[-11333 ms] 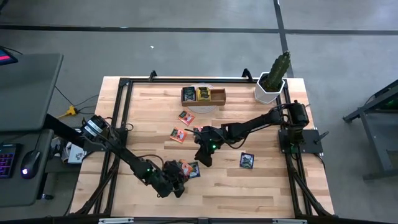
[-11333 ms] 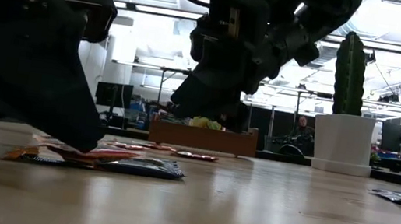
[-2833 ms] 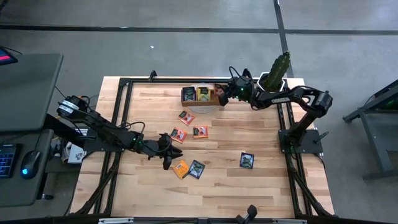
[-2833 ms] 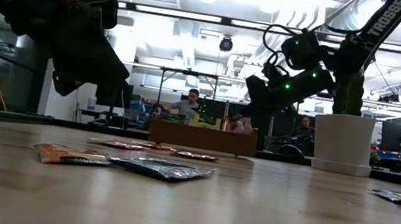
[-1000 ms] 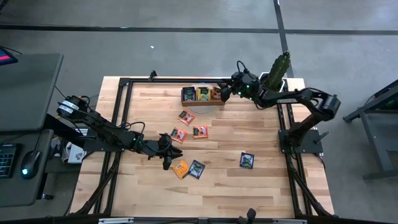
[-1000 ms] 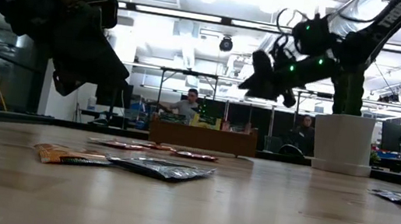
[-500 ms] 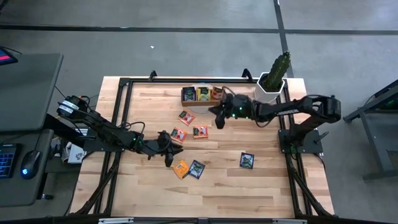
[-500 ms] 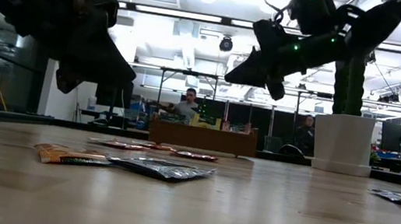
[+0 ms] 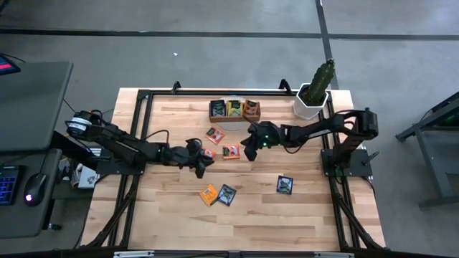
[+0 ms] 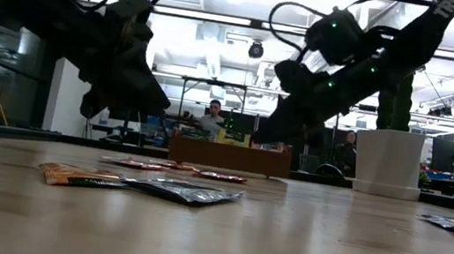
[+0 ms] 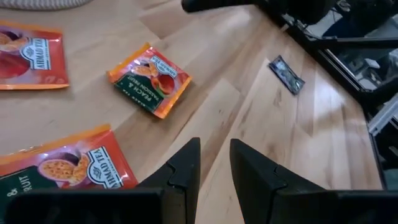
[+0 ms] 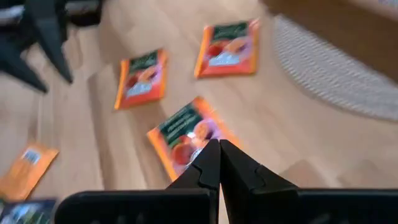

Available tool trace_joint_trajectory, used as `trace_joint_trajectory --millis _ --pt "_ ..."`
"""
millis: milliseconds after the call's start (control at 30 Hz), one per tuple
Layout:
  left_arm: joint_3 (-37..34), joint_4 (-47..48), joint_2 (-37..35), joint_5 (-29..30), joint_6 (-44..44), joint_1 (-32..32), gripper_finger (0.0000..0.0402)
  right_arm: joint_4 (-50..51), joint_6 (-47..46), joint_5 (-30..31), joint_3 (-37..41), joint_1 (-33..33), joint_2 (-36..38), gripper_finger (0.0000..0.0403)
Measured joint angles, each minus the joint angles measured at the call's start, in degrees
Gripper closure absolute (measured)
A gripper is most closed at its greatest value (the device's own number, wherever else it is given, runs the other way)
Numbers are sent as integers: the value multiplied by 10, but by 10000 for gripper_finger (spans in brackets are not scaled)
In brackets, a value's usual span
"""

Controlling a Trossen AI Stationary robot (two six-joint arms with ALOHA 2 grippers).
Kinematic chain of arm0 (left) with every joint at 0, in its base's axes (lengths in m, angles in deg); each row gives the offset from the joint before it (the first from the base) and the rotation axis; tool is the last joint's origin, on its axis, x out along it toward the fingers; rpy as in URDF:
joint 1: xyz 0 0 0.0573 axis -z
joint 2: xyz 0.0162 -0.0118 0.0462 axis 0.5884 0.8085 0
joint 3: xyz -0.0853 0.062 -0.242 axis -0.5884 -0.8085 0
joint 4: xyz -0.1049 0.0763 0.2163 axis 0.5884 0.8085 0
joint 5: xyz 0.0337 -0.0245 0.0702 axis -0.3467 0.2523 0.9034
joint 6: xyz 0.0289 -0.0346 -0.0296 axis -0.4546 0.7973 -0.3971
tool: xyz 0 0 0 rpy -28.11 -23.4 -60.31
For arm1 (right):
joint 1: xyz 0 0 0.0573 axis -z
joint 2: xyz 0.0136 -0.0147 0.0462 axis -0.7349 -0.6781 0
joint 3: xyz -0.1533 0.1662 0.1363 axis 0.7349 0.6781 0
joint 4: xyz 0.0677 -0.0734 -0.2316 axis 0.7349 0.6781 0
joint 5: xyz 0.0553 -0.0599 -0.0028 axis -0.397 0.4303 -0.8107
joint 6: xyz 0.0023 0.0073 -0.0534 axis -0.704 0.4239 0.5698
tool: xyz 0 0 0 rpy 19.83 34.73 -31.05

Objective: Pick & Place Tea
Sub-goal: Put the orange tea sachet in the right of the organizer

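Three orange tea sachets lie flat mid-table: one (image 9: pixel 214 135) toward the tray, one (image 9: pixel 231 151) in the middle, one (image 9: pixel 208 153) to its left. An orange sachet (image 9: pixel 209 194) and a dark one (image 9: pixel 227 194) lie nearer the front, another dark one (image 9: pixel 285 185) to the right. My right gripper (image 9: pixel 247 149) hovers shut just right of the middle sachet (image 12: pixel 186 140), clear of the table (image 10: pixel 263 137). My left gripper (image 9: pixel 203 162) stands narrowly open, nothing between its fingers (image 11: pixel 214 165), beside the left sachet (image 11: pixel 68 168).
The brown wooden tray (image 9: pixel 234 116) at the far middle holds several sachets. A white pot with a cactus (image 9: pixel 313 100) stands at the far right corner. A black frame (image 9: pixel 140 129) borders the table. Bare wood lies along the near edge.
My right gripper has swung from above the tray down and toward the near edge, to the orange sachets mid-table, and its fingers have shut. My left gripper has gone toward the far edge, up to the left orange sachet. An orange sachet has been added to the tray.
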Motion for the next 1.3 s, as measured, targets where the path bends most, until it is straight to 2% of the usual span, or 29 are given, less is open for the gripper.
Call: trace_joint_trajectory --millis 167,467,933,1300 --pt "0 0 0 -20 -1 -13 315 73 68 -53 -60 -1 -41 402" --pt "0 1 0 -34 1 -12 315 188 135 -54 -155 6 -104 403" --pt "0 11 1 -34 26 -12 315 214 149 -57 -158 28 -116 403" --pt "5 -4 61 -52 62 -12 315 215 146 -53 -158 28 -116 403"
